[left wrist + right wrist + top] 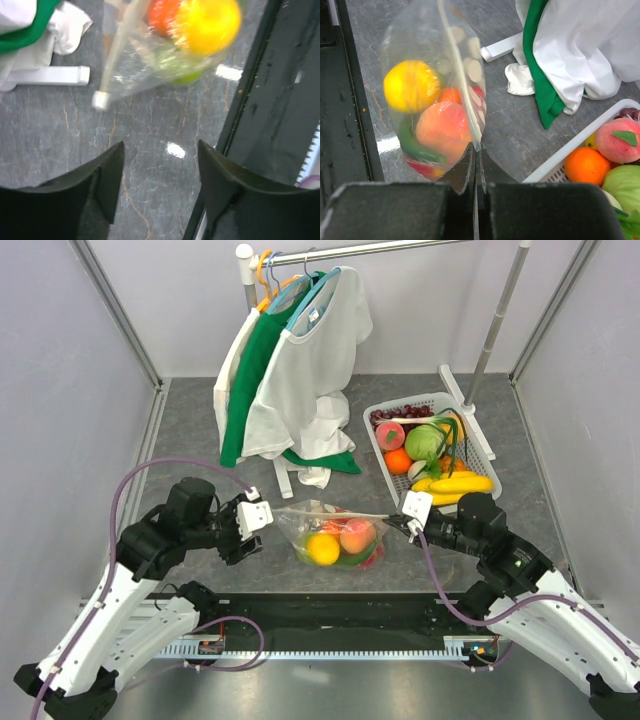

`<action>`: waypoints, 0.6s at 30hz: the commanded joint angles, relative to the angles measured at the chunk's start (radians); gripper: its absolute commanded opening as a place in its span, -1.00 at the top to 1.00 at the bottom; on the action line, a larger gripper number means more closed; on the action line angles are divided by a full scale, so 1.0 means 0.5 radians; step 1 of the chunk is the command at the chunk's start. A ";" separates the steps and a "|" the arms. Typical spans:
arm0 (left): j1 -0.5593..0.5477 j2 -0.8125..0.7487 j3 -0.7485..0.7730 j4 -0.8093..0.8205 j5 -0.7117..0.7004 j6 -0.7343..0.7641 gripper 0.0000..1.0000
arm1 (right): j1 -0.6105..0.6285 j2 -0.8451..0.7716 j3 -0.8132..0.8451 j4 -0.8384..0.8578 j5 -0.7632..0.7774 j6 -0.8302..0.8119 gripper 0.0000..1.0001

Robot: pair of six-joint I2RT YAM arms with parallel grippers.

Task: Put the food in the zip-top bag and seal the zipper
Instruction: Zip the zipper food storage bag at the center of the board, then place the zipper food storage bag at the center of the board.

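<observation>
The clear dotted zip-top bag (pixel 335 535) hangs above the table between my grippers. It holds a yellow lemon (pixel 322 548), an orange peach (pixel 356 535) and a green chili (pixel 412 145). My right gripper (pixel 405 523) is shut on the right end of the zipper (pixel 462 85); in the right wrist view (pixel 476 150) the pale strip runs straight out from the closed fingers. My left gripper (pixel 252 530) is open and empty, just off the bag's left end. In the left wrist view (pixel 160 145) only bare table lies between the fingers, and the bag (pixel 165 55) is ahead.
A white slotted basket (pixel 405 400) with more toy fruit stands at the back right. White and green garments (pixel 300 370) hang on a rack behind the bag, and its white foot (pixel 50 75) rests near the bag. A black strip (pixel 320 615) runs along the near edge.
</observation>
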 commanded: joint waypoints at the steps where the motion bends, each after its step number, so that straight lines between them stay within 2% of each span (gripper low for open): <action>1: 0.004 0.200 0.354 -0.094 0.277 -0.072 -0.50 | -0.001 0.061 0.092 0.026 -0.082 0.044 1.00; 5: -0.005 0.360 0.541 0.004 0.376 -0.088 -0.58 | -0.001 0.067 0.120 0.023 -0.119 0.050 1.00; 11: -0.113 0.618 0.566 0.292 0.363 0.017 -0.56 | -0.001 0.036 0.132 0.017 -0.143 -0.024 1.00; 15: -0.312 0.793 0.529 0.485 0.269 0.099 -0.55 | -0.001 0.039 0.151 0.008 -0.152 -0.036 1.00; 18: -0.383 0.906 0.489 0.605 0.219 0.133 -0.58 | -0.001 0.042 0.172 -0.010 -0.165 -0.042 1.00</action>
